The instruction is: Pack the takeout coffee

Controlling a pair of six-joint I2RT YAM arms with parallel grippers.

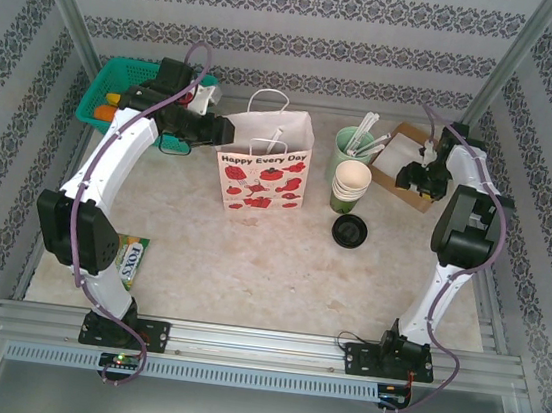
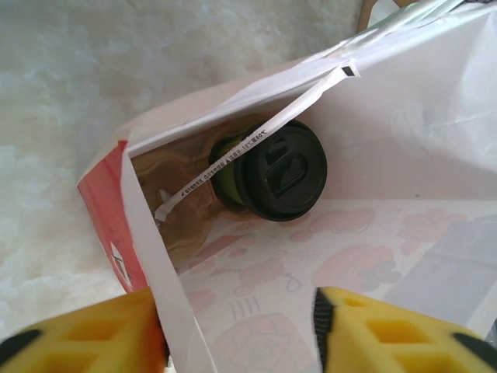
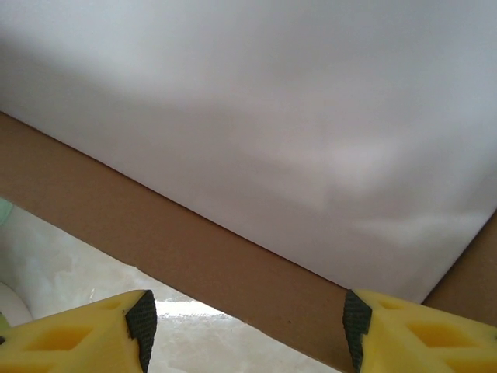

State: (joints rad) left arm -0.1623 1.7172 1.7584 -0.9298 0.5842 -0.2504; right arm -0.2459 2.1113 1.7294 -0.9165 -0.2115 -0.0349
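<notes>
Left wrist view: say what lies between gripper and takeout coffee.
Left wrist view: only the paper bag's white handle lies between left gripper and takeout coffee.

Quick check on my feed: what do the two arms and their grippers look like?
Both arms match: the left arm and right arm have white tubular links, bulky black joint housings and black bases. A purple cable runs along each. The left gripper and right gripper have blocky yellow fingers tipped in black.
</notes>
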